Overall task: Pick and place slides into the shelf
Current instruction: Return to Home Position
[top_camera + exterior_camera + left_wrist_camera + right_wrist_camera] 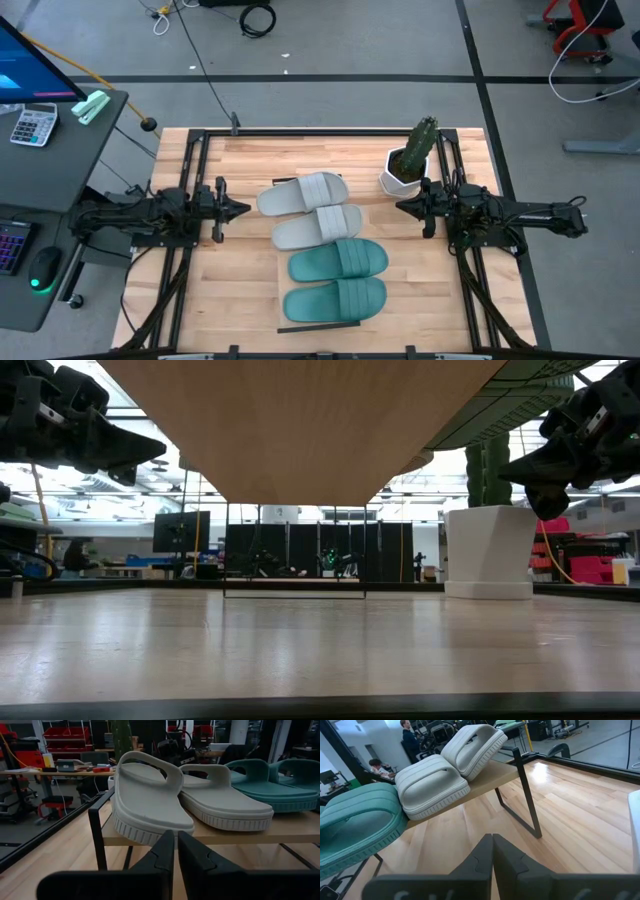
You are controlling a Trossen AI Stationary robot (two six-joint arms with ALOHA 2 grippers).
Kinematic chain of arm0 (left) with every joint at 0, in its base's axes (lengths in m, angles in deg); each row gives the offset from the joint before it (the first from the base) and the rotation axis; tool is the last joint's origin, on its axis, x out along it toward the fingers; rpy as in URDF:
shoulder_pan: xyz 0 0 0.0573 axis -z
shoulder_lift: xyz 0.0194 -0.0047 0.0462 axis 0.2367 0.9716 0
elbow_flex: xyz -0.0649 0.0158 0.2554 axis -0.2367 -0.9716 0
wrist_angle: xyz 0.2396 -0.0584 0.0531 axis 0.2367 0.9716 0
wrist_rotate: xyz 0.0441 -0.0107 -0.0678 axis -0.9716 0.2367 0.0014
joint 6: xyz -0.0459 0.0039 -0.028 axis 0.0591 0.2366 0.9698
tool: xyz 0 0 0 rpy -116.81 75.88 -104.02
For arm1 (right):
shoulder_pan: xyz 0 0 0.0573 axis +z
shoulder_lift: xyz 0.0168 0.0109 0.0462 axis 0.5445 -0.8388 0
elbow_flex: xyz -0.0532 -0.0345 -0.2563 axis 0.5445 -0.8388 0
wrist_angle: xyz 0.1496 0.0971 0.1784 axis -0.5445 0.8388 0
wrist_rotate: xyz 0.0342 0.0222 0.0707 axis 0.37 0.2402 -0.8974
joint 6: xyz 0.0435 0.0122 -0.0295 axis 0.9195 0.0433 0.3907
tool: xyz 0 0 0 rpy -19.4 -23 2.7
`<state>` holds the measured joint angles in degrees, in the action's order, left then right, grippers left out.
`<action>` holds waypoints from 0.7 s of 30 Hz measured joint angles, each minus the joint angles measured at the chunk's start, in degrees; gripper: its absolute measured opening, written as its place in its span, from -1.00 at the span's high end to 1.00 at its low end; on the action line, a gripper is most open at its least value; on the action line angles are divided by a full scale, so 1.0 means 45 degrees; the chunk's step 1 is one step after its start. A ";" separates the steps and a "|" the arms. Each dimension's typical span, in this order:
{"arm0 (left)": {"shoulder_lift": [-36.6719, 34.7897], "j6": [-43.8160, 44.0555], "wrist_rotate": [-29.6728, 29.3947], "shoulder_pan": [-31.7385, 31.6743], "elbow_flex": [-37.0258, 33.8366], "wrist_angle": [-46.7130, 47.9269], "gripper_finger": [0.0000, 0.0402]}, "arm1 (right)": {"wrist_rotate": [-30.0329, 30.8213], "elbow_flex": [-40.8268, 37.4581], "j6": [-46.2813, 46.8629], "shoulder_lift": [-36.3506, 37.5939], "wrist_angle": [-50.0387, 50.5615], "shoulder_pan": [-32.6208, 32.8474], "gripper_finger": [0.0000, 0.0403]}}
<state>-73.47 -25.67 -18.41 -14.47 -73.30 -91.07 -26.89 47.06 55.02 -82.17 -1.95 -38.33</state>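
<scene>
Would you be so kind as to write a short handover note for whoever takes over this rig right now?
Left pincer: shut, empty, off the shelf's left side.
Right pincer: shut, empty, on the opposite side, by the potted cactus.
Things: two grey slides and two teal slides lie in a row on the shelf.
Done: all four placed.
Left: park both arms. The end grey slide sits skewed and overhangs the shelf end, so it is perhaps worth straightening.
</scene>
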 joint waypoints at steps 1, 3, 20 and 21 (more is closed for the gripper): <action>0.0000 0.0000 0.0000 0.0000 0.0000 -0.0004 0.87 | 0.0000 0.0000 0.0005 -0.0002 0.0000 0.0000 0.92; -0.0001 0.0005 0.0000 0.0000 0.0000 -0.0008 0.89 | 0.0000 0.0000 0.0000 0.0001 0.0000 -0.0002 0.92; -0.0002 0.0002 -0.0005 0.0000 -0.0005 -0.0055 0.82 | 0.0000 0.0000 0.0004 -0.0001 0.0000 -0.0001 0.92; 0.0000 0.0000 -0.0005 0.0000 -0.0005 -0.0057 0.82 | 0.0000 0.0000 0.0000 0.0003 0.0000 0.0000 0.92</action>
<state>-73.47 -25.67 -18.43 -14.47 -73.32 -91.32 -26.89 47.06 55.02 -82.16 -1.95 -38.33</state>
